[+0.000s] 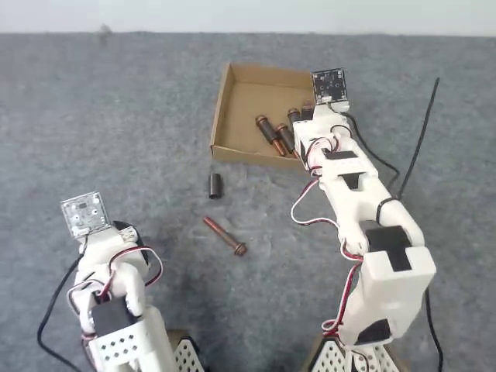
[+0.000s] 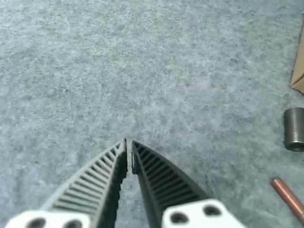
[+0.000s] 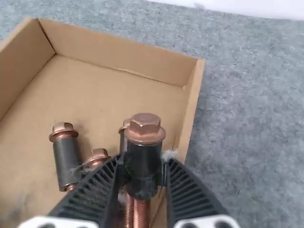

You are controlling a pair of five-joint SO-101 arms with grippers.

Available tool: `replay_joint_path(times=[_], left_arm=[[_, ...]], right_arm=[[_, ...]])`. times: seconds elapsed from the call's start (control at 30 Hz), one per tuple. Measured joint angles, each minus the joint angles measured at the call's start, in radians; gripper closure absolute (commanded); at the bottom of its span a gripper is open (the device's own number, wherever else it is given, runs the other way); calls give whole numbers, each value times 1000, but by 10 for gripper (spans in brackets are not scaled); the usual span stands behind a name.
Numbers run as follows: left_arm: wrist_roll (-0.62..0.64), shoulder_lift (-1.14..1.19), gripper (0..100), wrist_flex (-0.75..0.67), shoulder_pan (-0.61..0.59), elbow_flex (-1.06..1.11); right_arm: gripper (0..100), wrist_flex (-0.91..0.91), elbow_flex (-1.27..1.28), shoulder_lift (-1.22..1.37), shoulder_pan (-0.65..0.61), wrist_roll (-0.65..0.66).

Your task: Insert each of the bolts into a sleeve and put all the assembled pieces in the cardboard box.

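The right gripper [image 3: 142, 164] is clamped around an assembled piece [image 3: 144, 130], a copper bolt standing head-up in a dark sleeve. It holds the piece over the right side of the cardboard box [image 1: 221, 108], where other assembled pieces [image 1: 269, 133] lie on the box floor. The left gripper [image 2: 129, 145] is closed on nothing over the grey carpet [image 1: 116, 116] at the near left. Between the arms a loose sleeve [image 1: 215, 185] lies just near of the box, with a bare bolt [image 1: 225, 235] a little nearer, apart from it.

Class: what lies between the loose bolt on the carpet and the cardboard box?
One dark sleeve, apart from both the loose bolt and the cardboard box; the high view shows it.
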Motion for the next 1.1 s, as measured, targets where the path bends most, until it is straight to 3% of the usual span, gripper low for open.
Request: replay_joint_path(times=[0.2, 0.6, 1.1], left_arm=[[0, 0, 986, 0, 0, 0], [0, 0, 986, 0, 0, 0], [-43, 0, 986, 0, 0, 0]], right_arm=[[845, 0, -3, 2, -2, 0], [843, 0, -9, -8, 0, 0], [844, 75, 451, -585, -97, 0]])
